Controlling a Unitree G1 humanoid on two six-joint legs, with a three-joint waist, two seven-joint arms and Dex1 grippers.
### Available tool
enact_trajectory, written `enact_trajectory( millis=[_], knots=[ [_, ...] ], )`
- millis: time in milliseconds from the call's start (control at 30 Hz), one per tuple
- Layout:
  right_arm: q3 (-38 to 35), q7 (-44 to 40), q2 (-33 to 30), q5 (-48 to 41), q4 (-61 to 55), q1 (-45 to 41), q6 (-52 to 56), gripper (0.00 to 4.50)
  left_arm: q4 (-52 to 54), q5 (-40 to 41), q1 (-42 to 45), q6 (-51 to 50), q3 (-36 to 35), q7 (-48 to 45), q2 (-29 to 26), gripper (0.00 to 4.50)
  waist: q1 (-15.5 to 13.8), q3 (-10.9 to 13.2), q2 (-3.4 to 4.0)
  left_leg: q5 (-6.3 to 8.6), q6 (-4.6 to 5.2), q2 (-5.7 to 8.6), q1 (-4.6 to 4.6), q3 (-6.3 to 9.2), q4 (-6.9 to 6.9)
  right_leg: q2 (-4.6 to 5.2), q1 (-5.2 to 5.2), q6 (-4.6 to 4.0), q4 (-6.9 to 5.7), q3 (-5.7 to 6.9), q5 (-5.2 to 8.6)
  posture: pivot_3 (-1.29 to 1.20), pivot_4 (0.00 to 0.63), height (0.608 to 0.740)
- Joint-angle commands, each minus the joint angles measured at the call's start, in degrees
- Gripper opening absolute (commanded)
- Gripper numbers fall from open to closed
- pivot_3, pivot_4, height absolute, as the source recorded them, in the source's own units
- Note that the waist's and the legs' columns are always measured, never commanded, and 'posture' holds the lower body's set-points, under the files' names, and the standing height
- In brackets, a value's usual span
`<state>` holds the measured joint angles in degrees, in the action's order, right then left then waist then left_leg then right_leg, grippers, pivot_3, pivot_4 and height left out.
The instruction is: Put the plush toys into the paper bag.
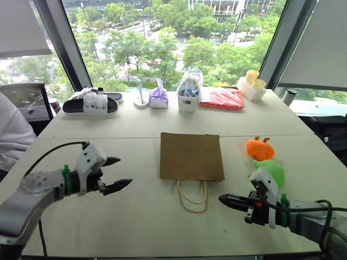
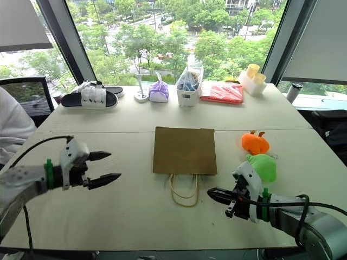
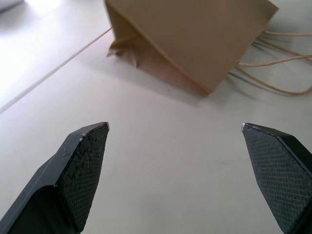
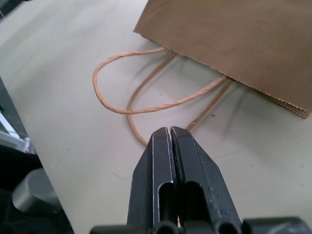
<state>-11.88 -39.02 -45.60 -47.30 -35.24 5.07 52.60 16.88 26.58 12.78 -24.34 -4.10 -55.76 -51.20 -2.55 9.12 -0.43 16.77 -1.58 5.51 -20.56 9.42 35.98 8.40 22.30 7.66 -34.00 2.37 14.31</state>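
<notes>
The brown paper bag lies flat in the middle of the table, its tan cord handles trailing toward me. Right of it sit the plush toys: an orange one with small stalks and, just nearer to me, a lime green one. My left gripper hovers open to the left of the bag, nothing between its fingers. My right gripper is shut and empty, its tip just right of the handles and in front of the green toy. In the right wrist view the shut fingers point at the handles.
Along the far edge stand black-and-white sandals, a purple lump, a clear bag with blue contents, a flat red packet and yellow cups. A person's white sleeve shows at the left.
</notes>
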Motion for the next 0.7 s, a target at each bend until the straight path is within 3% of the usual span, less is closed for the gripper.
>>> enact_trajectory(
  millis=[33, 167, 300, 533, 600, 700],
  knots=[
    [1.7, 1.5, 1.0, -0.3, -2.7, -1.9, -0.3, 0.00, -6.8, -6.7, 8.2, 9.0, 10.2, -5.9, 5.0, 4.46, 0.1, 0.0, -0.01, 0.00, 0.00, 0.00, 0.02, -0.02, -0.01, 0.01, -0.02, 0.12, 0.01, -0.01, -0.07, 0.00, 0.150, 0.740],
    [1.9, 3.5, 2.4, -0.1, -2.5, -3.0, -0.6, 0.00, -14.1, -12.2, 13.1, 17.2, 17.1, -10.4, 10.0, 4.46, 0.5, 0.0, -0.07, -0.01, 0.01, 0.02, 0.05, -0.07, -0.01, -0.06, 0.02, 0.19, -0.03, -0.03, -0.12, 0.00, 0.150, 0.740],
    [1.4, 5.7, 3.8, 0.4, -3.9, -0.7, -1.3, 0.00, -26.7, -19.7, 20.8, 30.4, 24.3, -12.2, 18.4, 4.46, 0.0, 0.0, -0.14, -0.01, -0.01, -0.18, 0.00, -0.03, 0.00, -0.41, 0.04, 0.07, 0.00, -0.07, -0.18, 0.00, 0.150, 0.740],
    [0.7, 9.1, 6.0, 1.1, -6.1, 2.5, -2.3, 0.00, -34.3, -18.7, 24.8, 33.9, 25.6, -16.0, 26.7, 4.46, 0.5, 0.0, -0.16, -0.02, -0.02, -0.23, 0.02, 0.08, 0.09, -0.59, 0.00, 0.06, -0.02, -0.25, -0.20, 0.00, 0.150, 0.740],
    [0.8, 9.6, 6.4, 1.2, -6.5, 3.3, -2.5, 0.00, -35.0, -18.6, 25.1, 34.1, 25.2, -16.6, 27.9, 3.96, 0.5, 0.0, -0.15, -0.02, -0.02, -0.25, 0.07, 0.07, 0.09, -0.64, 0.01, 0.06, -0.08, -0.29, -0.20, 0.00, 0.150, 0.740],
    [0.9, 10.3, 6.9, 1.5, -6.9, 4.2, -3.1, 0.00, -36.7, -19.8, 25.7, 35.5, 24.9, -16.4, 28.9, 2.76, 0.4, 0.0, -0.15, -0.02, -0.02, -0.28, 0.10, 0.09, 0.12, -0.70, -0.01, 0.06, -0.11, -0.30, -0.20, 0.00, 0.150, 0.740]
  ],
)
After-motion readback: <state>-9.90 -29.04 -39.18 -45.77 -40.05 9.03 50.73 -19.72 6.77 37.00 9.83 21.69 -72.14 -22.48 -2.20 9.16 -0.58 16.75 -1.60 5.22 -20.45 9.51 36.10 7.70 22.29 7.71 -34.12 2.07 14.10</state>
